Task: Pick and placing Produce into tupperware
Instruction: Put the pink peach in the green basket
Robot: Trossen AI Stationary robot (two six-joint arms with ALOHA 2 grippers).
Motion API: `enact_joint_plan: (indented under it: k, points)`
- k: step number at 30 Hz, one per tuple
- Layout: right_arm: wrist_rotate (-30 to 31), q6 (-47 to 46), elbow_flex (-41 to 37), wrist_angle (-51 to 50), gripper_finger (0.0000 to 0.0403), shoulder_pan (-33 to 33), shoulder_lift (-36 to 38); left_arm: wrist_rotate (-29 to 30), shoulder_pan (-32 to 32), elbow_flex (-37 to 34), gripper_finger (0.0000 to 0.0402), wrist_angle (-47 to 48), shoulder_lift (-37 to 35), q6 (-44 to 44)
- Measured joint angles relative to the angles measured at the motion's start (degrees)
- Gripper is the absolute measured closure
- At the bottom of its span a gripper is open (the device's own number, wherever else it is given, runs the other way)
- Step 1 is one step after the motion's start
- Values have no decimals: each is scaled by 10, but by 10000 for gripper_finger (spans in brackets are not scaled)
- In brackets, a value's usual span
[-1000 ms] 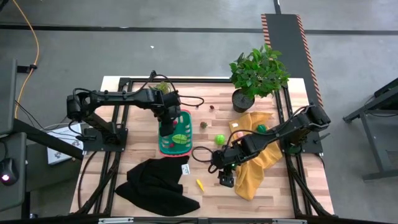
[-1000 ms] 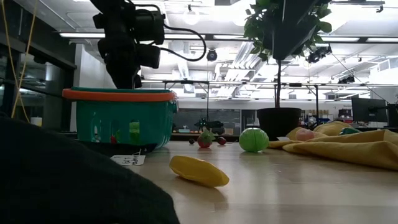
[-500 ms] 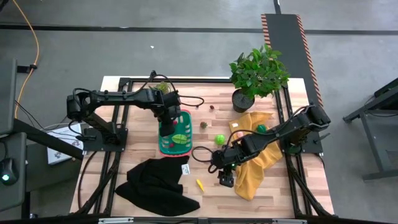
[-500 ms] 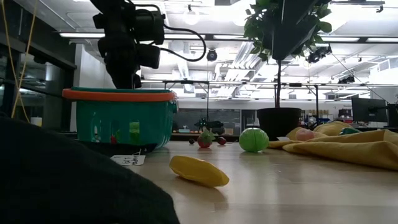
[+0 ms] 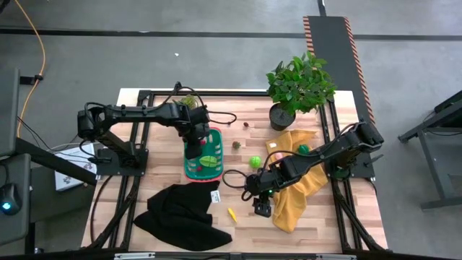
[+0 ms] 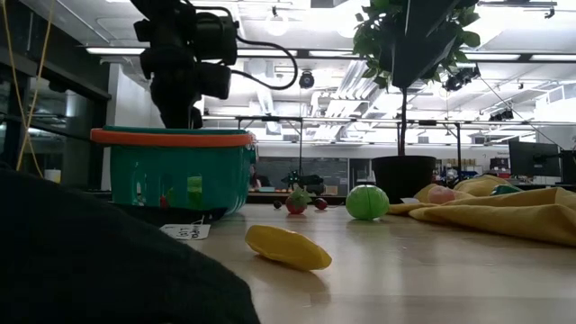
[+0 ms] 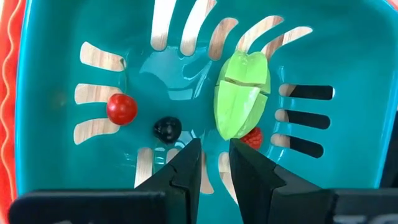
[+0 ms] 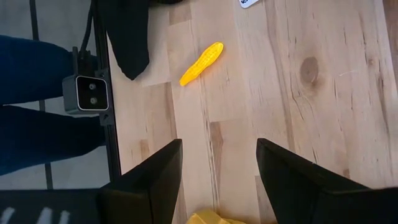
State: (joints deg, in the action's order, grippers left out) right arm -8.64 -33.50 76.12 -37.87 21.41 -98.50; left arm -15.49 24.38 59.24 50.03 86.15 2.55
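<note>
Four produce pieces lie in your tupperware point(image 7: 56, 37): green piece point(image 7: 242, 93), red ball point(image 7: 121, 107), dark berry point(image 7: 167, 129), raspberry point(image 7: 251, 138), all just beneath your released, empty left gripper point(image 7: 214, 163).

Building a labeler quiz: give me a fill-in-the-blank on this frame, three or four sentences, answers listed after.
1. The left gripper hangs over the inside of the teal ____.
2. Beside the green piece in the basket lie a dark berry and a round ____ one.
3. The right gripper stands open above bare wood, holding ____.
4. The loose piece on the wood nearest the black cloth is coloured ____.

Missing words: basket; red; nothing; yellow
</note>
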Motion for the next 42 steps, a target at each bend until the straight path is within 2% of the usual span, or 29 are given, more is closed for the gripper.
enact_joint_plan:
  k: [7,42]
  points:
    - [0,-1,0,4,205,0,0,35,0,0,328,22,0,-8]
    - [0,-11,0,13,205,0,0,45,0,0,328,42,0,-24]
